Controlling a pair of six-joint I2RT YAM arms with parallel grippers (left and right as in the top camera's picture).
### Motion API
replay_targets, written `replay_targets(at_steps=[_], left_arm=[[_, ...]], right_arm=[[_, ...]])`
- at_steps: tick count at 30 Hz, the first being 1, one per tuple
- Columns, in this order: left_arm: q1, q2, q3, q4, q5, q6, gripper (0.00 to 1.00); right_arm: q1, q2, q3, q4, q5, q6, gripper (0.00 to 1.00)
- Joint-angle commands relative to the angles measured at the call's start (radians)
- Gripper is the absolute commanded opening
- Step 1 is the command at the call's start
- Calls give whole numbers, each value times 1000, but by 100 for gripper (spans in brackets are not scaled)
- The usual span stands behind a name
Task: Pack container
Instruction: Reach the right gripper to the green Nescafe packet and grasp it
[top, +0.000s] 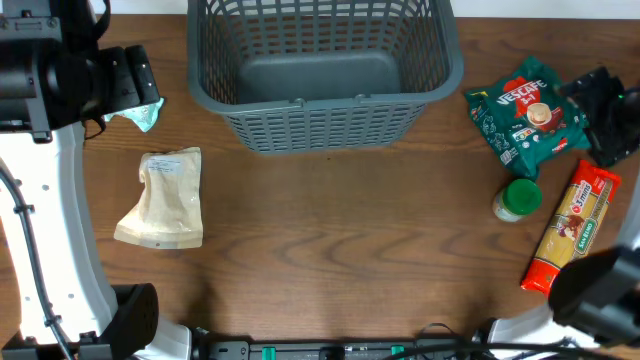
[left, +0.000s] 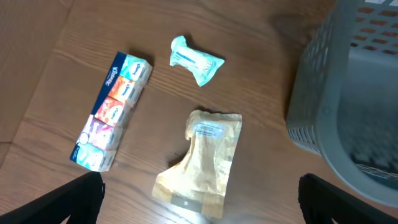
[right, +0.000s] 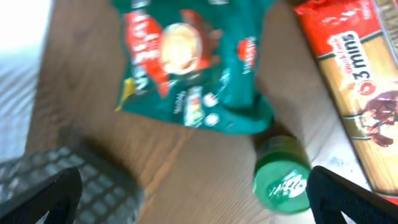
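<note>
Grey basket (top: 322, 126) sits empty at the far middle of the worktop (top: 350, 250), left end effector (left: 202, 196) and right end effector (right: 199, 196) both wide apart, holding nothing: packing looks unstarted, so next comes a descent onto the coffee bag.

White arm links (top: 65, 230), black joint housings (top: 40, 70), thin black cables (top: 30, 255), matte black fingers (left: 74, 199).

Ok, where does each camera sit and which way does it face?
Overhead: above the table, straight down on basket, pouch, coffee bag; left arm, right arm at sides.
Left wrist: on left arm, down at pouch, tissues; left tool open.
Right wrist: on right arm, down at coffee bag, jar; right tool open.
Shared: overhead and left wrist both show pouch, basket.
</note>
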Motion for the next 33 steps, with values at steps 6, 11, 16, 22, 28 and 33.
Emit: replay_targets(at_steps=[6,11,16,22,28,33], left_arm=[[4,2,2,-1,-5,-19,99],[4,2,2,3,-5,-11,99],[4,2,2,3,-6,34,99],[4,2,2,10,-6,42,99],[4,2,2,19,-5,46,98],[4,2,2,26,-6,60,99]], right_arm=[[-111,124,5,27,-126,-147,99],[-124,216,5,50,-143,-250,99],[-121,297,-2,111,-189,-283,99],[-110,372,-8,192,-206,-299,99],[-77,418,-9,270,-222,-309,99],[-40,451,-10,329,-225,-308,99]])
